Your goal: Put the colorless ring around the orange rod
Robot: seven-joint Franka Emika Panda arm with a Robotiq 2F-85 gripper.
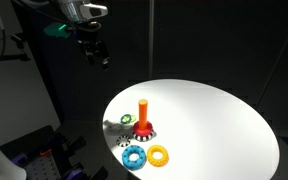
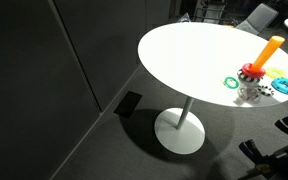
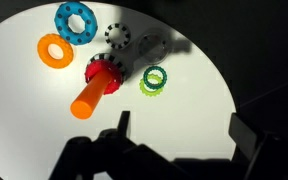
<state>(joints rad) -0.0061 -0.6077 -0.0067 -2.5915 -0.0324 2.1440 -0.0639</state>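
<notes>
Hovering high over table, tool spread wide, empty; colorless ring lying near orange rod.

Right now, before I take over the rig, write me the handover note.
Gripper: open, empty, held high, clear of the table.
Colorless ring: flat on the table, close to the rod's red base but apart from it.
Orange rod: upright, with a black-and-white ring on it at the base.
Done: nothing yet; the ring has not been grasped.
Left: come down, grip the ring, lift it, lower it over the rod, release.
</notes>
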